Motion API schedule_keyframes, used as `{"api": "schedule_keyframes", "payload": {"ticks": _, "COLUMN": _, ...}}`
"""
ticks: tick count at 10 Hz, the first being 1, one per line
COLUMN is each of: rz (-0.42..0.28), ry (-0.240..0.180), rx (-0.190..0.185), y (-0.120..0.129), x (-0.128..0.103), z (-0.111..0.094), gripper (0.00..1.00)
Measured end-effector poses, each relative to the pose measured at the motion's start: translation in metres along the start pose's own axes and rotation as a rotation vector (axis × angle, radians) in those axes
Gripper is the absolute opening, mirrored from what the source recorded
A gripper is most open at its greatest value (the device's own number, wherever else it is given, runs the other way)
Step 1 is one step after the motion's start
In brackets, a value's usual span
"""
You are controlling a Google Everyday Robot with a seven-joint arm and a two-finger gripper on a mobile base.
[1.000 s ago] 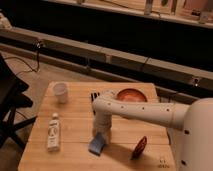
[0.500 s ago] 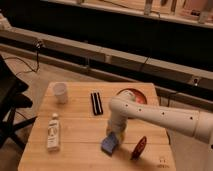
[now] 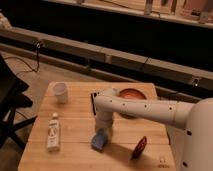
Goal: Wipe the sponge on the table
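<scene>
- Pale-blue foam is what this job turns on. The sponge (image 3: 98,141) is held in the gripper at the table (image 3: 75,160) top, toward the front edge and a little right of the middle.
- Camera view, the only one: a white arm (image 3: 145,107) reaches in from the right and bends straight down. The gripper (image 3: 103,131) stands at the sponge's back edge, right on top of it as far as I can see.
- The gripper is clasped on the sponge; its lower end blurs into the block.
- The pose would suit a wiping stroke, but one look does not say how far along the wiping is.
- To look at, the sponge is a small, flat, rectangular block. It sits a bit askew to the planks, is shadowed on the arm's side, and is smaller than the white cup (image 3: 60,92).
- I would expect it to be light and soft, squashing under little force and dragging on the wood grain rather than gliding.
- It seems best held across its two long sides near the middle, with gentle downward pressure so the broad face stays on the wood.
- The cup stands well apart at the back left.
- A white bottle (image 3: 53,132) lies to the sponge's left, and a dark red thing (image 3: 140,147) lies to its right. Both are near enough that a wide stroke might nudge them.
- A reddish bowl (image 3: 132,94) sits behind the arm.
</scene>
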Motion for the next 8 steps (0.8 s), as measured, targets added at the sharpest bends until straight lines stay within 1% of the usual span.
{"api": "schedule_keyframes", "payload": {"ticks": 1, "rz": -0.011, "ry": -0.013, "rx": -0.002, "y": 0.000, "x": -0.007, "z": 0.005, "gripper": 0.00}}
{"api": "schedule_keyframes", "payload": {"ticks": 2, "rz": -0.004, "ry": -0.021, "rx": 0.004, "y": 0.003, "x": -0.014, "z": 0.008, "gripper": 0.00}}
{"api": "schedule_keyframes", "payload": {"ticks": 4, "rz": 0.029, "ry": -0.025, "rx": 0.012, "y": 0.024, "x": -0.020, "z": 0.008, "gripper": 0.00}}
{"api": "schedule_keyframes", "payload": {"ticks": 6, "rz": 0.071, "ry": -0.009, "rx": 0.015, "y": 0.043, "x": -0.017, "z": 0.002, "gripper": 0.00}}
{"api": "schedule_keyframes", "payload": {"ticks": 7, "rz": 0.077, "ry": 0.003, "rx": 0.014, "y": 0.044, "x": -0.014, "z": -0.002, "gripper": 0.00}}
{"api": "schedule_keyframes", "payload": {"ticks": 8, "rz": 0.079, "ry": 0.019, "rx": 0.004, "y": 0.041, "x": -0.007, "z": -0.008, "gripper": 0.00}}
